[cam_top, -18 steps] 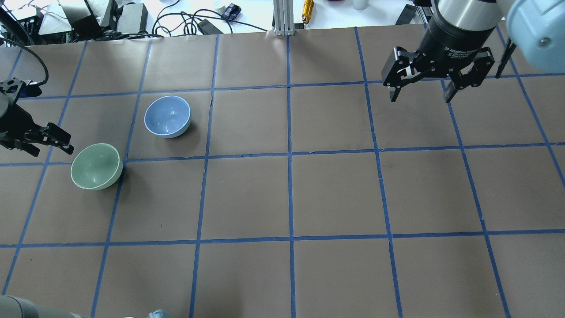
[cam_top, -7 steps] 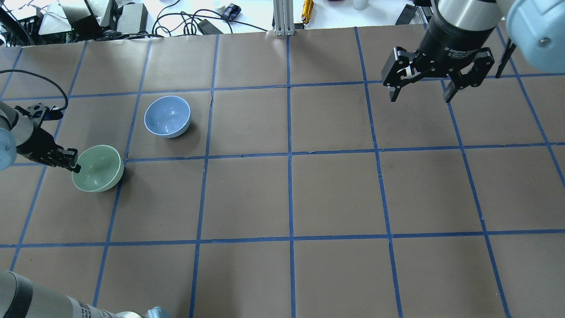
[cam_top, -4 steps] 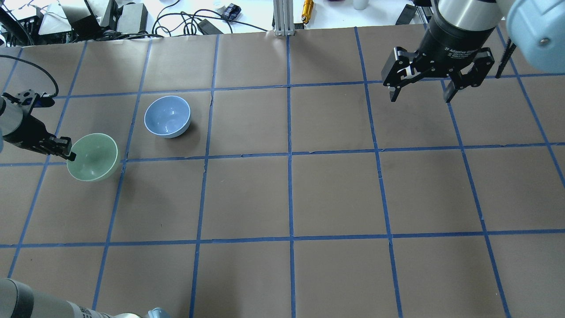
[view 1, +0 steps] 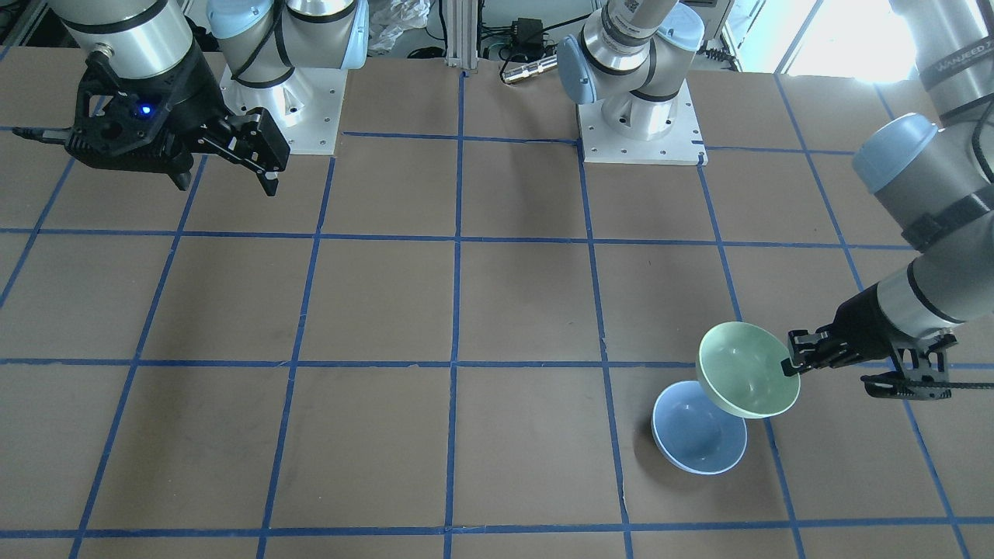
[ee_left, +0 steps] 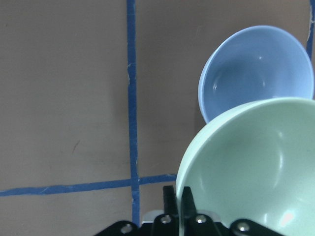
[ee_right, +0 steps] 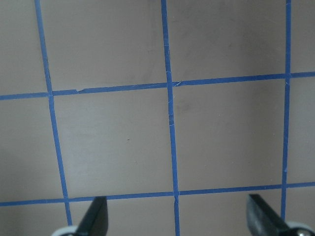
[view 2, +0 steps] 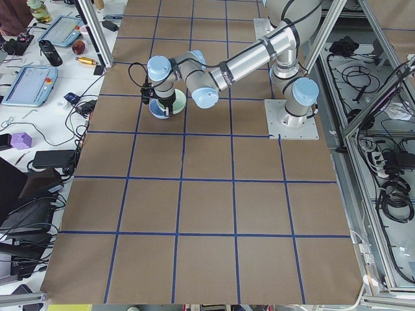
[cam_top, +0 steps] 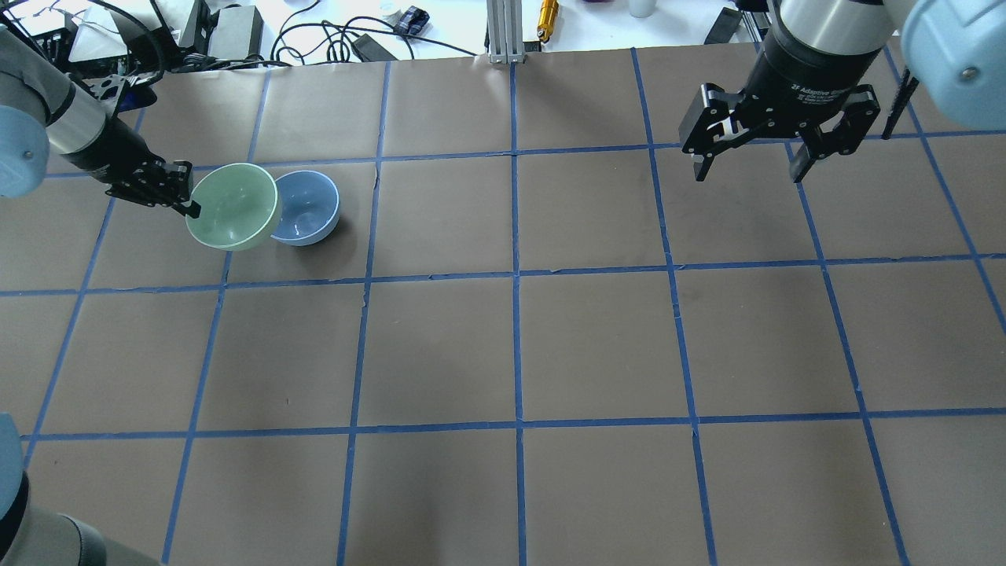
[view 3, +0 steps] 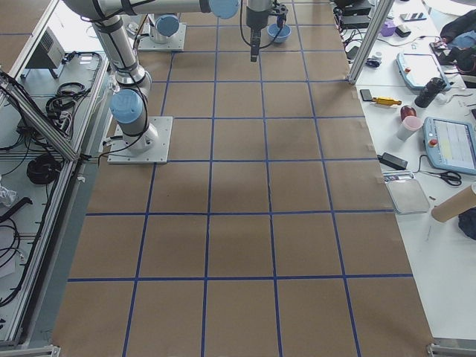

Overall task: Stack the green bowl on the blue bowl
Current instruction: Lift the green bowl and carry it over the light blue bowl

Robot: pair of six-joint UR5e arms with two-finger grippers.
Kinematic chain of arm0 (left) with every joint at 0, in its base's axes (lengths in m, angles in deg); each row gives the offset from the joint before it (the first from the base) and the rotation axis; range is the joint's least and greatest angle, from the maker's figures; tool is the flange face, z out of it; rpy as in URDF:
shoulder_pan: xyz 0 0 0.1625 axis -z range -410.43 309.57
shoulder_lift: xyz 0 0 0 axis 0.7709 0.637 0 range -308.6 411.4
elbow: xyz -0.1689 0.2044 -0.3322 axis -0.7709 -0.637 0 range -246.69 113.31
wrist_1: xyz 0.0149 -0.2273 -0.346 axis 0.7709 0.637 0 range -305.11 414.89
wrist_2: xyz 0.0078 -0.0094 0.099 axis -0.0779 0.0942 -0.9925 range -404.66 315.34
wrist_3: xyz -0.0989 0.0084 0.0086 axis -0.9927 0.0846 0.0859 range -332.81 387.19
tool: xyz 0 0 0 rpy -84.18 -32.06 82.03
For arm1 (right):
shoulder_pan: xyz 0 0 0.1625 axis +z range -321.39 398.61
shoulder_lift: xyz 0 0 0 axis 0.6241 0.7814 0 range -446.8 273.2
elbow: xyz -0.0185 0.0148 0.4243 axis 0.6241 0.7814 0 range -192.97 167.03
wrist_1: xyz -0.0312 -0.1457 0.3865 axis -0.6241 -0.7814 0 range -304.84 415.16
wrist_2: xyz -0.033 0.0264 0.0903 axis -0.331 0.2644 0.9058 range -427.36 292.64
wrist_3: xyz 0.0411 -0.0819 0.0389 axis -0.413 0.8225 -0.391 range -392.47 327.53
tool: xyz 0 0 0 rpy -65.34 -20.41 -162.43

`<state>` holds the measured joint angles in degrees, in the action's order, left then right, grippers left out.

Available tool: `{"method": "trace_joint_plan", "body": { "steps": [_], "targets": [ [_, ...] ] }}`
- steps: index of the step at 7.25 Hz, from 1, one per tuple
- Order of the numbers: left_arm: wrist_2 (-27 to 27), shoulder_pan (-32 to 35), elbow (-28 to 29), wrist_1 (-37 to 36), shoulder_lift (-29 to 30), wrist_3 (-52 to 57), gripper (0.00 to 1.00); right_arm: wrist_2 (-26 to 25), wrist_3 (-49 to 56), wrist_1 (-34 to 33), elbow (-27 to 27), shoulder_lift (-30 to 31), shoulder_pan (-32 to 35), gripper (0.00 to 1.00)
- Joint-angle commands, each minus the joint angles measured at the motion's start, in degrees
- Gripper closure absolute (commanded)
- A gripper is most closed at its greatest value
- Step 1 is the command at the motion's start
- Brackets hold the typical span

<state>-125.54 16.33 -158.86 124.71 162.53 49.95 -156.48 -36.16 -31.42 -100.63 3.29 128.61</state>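
Observation:
My left gripper [cam_top: 189, 201] is shut on the rim of the pale green bowl [cam_top: 234, 206] and holds it in the air, overlapping the left edge of the blue bowl [cam_top: 308, 207]. The blue bowl stands upright on the table. In the front view the green bowl [view 1: 745, 379] hangs above and partly over the blue bowl [view 1: 695, 435], with my left gripper [view 1: 794, 365] on its rim. The left wrist view shows the green bowl [ee_left: 256, 162] close up with the blue bowl [ee_left: 256, 73] beyond it. My right gripper [cam_top: 748, 167] is open and empty, high over the far right of the table.
The table [cam_top: 519, 346] is brown paper with a blue tape grid. Cables, boxes and a metal post [cam_top: 503, 31] lie beyond its far edge. The two arm bases [view 1: 637, 116] stand at the robot's side of the table.
My left gripper closed on the green bowl's rim, lifted it off the table and carried it away and to the right, up to the blue bowl. The right arm has not moved.

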Motion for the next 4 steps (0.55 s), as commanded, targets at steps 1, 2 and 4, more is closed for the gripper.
{"method": "trace_joint_plan", "body": {
  "steps": [1, 2, 4],
  "targets": [
    [0.11, 1.35, 2.33, -3.03, 3.82, -1.23, 1.00, 0.00, 0.00, -0.08, 0.03, 0.00, 0.00, 0.00],
    [0.11, 1.44, 4.26, -2.51, 4.88, -1.40, 1.00, 0.00, 0.00, -0.08, 0.03, 0.00, 0.00, 0.00],
    [0.63, 3.44, 4.37, -2.50, 5.86, -4.91, 1.00, 0.00, 0.00, 0.01, 0.03, 0.00, 0.00, 0.00]
  ]
}}
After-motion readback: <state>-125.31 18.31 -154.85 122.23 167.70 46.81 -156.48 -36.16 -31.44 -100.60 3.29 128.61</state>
